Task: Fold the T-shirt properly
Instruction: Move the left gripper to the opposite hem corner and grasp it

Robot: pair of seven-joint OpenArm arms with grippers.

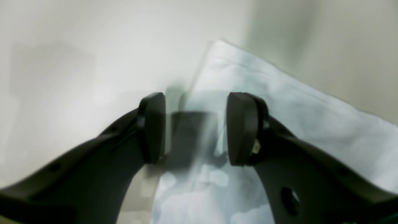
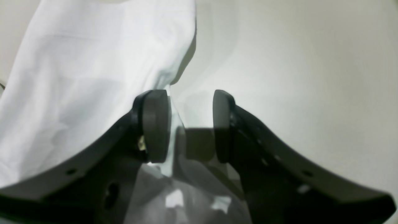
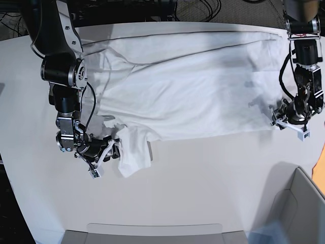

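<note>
The white T-shirt lies spread across the far half of the white table, with one sleeve bunched at its near left. My right gripper is low beside that sleeve. In the right wrist view it is open, with the shirt to its left and a fabric edge running past the left pad. My left gripper is at the shirt's right near corner. In the left wrist view it is open, straddling the shirt's edge well above the tabletop.
A grey bin stands at the near right, with an orange object at the right edge. A shallow grey tray lies along the near edge. Cables run behind the table.
</note>
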